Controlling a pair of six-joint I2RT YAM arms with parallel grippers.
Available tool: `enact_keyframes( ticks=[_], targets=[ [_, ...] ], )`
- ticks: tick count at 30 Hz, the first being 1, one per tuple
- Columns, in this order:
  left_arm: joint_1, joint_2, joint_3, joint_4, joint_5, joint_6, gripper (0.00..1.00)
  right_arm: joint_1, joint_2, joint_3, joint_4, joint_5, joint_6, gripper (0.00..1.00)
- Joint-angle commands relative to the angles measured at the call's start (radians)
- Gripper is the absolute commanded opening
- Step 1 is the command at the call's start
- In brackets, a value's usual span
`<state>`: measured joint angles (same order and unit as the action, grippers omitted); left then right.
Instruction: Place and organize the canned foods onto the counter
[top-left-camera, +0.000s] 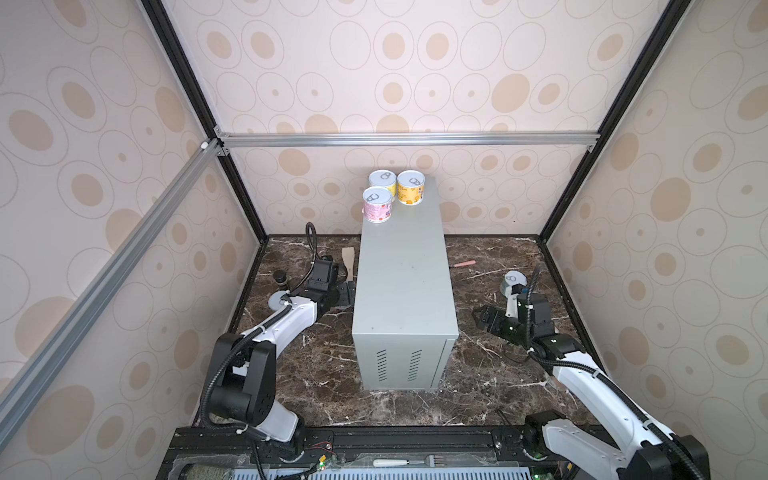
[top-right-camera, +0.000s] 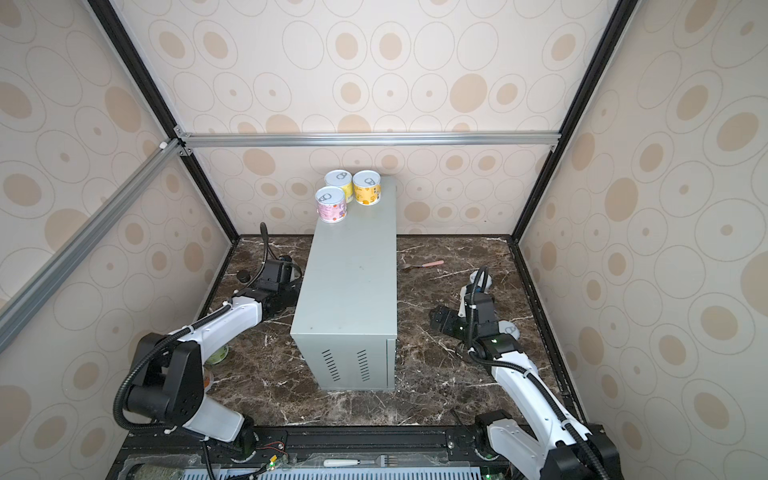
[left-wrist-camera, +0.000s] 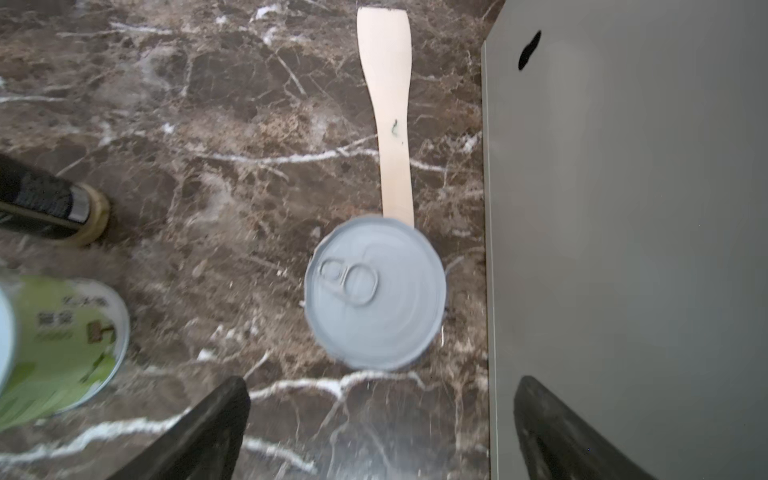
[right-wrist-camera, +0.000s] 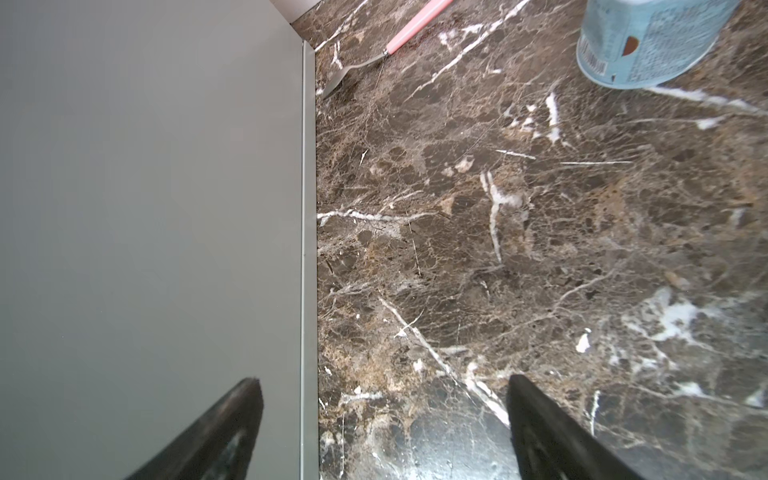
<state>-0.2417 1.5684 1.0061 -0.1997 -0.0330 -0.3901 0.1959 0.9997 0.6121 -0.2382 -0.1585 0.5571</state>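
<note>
Only left wrist view shows can (left-wrist-camera: 375, 293) ahead of wide-spread left pincer (left-wrist-camera: 382, 382) — right pincer (right-wrist-camera: 384, 379) likewise agape, empty.

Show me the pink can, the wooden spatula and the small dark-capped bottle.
pink can (top-left-camera: 377, 208): in a top view, on the top of its label, just under the lid.
wooden spatula (left-wrist-camera: 392, 120): left wrist view, halfway along, on the handle.
small bottle (top-left-camera: 281, 277): in a top view, on its dark cap.

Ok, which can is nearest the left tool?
The upright silver-lidded can by the wooden spatula, directly ahead of the left tool; the green-labelled can is farther off.
</note>
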Motion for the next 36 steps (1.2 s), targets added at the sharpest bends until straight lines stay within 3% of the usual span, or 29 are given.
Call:
enact_keyframes(
  ticks=[1,7,14,23,29,36],
  targets=[
    [0.009,0.059,0.085,0.017,-0.015,-0.021,0.99,-0.002,0.016,-0.011,0.045,-0.014,-0.009,0.94],
    [0.012,0.166,0.174,-0.006,-0.034,-0.020,0.99,-0.003,0.034,-0.005,0.056,-0.018,-0.010,0.94],
    [0.033,0.221,0.165,-0.002,-0.056,-0.013,0.99,-0.003,0.046,-0.003,0.061,-0.022,-0.010,0.94],
    [0.064,0.154,0.055,0.029,-0.101,-0.034,0.99,-0.003,0.048,-0.009,0.068,-0.036,-0.006,0.94],
    [0.075,0.083,-0.026,0.058,-0.142,-0.052,0.94,-0.002,0.036,-0.018,0.066,-0.047,-0.005,0.94],
    [0.076,0.053,-0.075,0.116,-0.091,-0.051,0.97,-0.002,0.011,-0.031,0.064,-0.056,-0.009,0.93]
  ],
)
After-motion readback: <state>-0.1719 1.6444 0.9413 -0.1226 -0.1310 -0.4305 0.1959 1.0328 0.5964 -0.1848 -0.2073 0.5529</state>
